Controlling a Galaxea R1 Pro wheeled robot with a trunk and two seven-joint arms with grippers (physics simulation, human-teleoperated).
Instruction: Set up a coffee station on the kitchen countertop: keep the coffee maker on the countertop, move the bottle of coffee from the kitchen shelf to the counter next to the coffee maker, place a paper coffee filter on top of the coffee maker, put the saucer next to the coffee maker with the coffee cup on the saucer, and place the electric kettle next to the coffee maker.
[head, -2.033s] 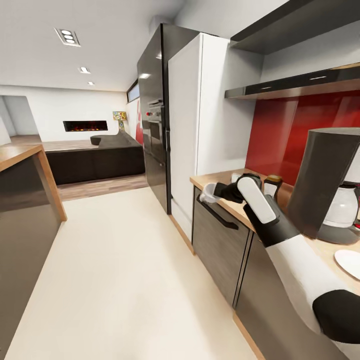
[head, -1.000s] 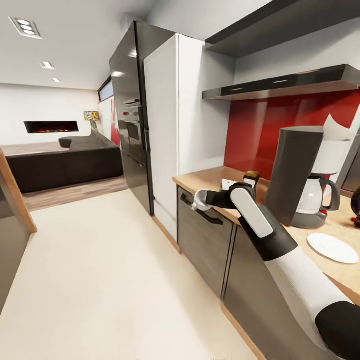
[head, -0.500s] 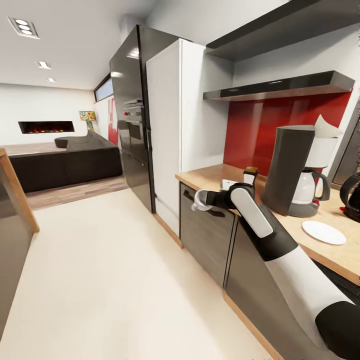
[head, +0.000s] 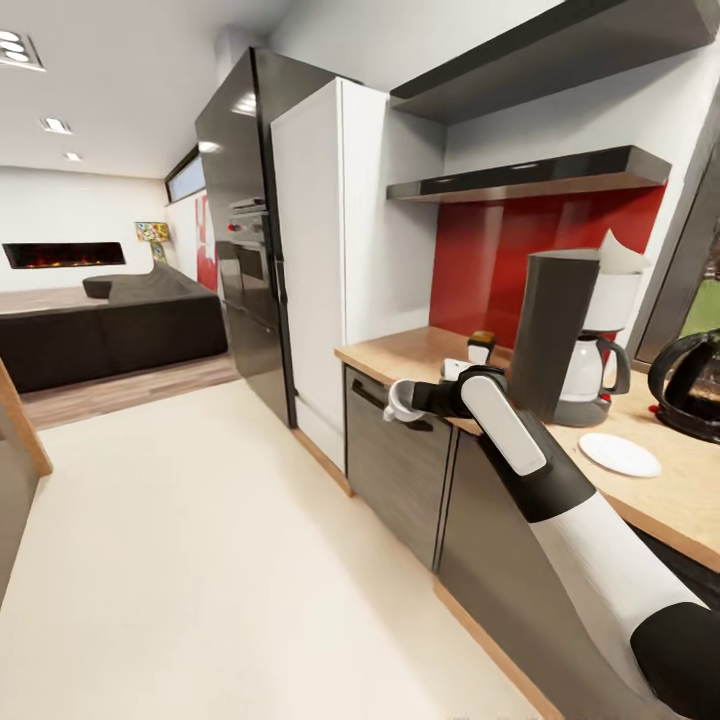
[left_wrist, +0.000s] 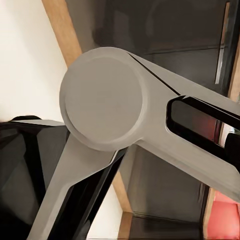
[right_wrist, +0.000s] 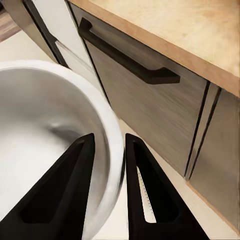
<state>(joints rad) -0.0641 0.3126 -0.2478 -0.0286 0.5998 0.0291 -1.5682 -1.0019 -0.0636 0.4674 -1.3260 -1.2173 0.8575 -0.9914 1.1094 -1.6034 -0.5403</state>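
Right wrist view: black fingers (right_wrist: 67, 195) clamped across rim of white ceramic coffee cup (right_wrist: 45, 145). Carry level to round white saucer (head: 619, 454) beside dark coffee maker (head: 565, 335) — lower centred, then release. Left fingers: cannot tell.

Coffee bottle on countertop (head: 420, 352) left of coffee maker (head: 555, 335); saucer (head: 619, 454), kettle (head: 690, 385) right.

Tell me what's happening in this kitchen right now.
The robot's right gripper is pinching the rim of the coffee cup, held out in front of the cabinet below the countertop. On the counter stand the coffee maker with a paper filter on top, the empty saucer, the electric kettle and the coffee bottle.
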